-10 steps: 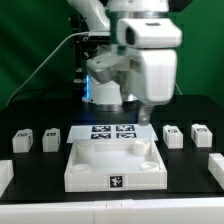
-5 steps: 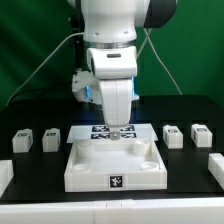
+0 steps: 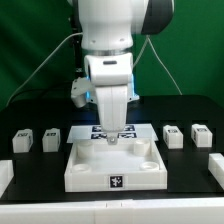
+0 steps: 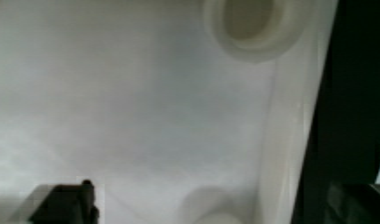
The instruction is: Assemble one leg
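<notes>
Gripper (image 3: pixel 113 137) is hovering above the rear of the white tray (image 3: pixel 90 176), fingers spread and empty, while legs (image 3: pixel 173 135) are lying loose beside it, none fitted yet.

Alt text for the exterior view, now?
The pincer hangs over the rear of the large white tray piece, just in front of the marker board. Tagged white legs lie either side of the tray, untouched.

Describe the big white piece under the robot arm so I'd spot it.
On the black table, look to the middle, below the gripper: a wide white tray with raised walls. Unlike the small white blocks flanking it, it is large, hollow, and carries one tag on its camera-facing wall.
</notes>
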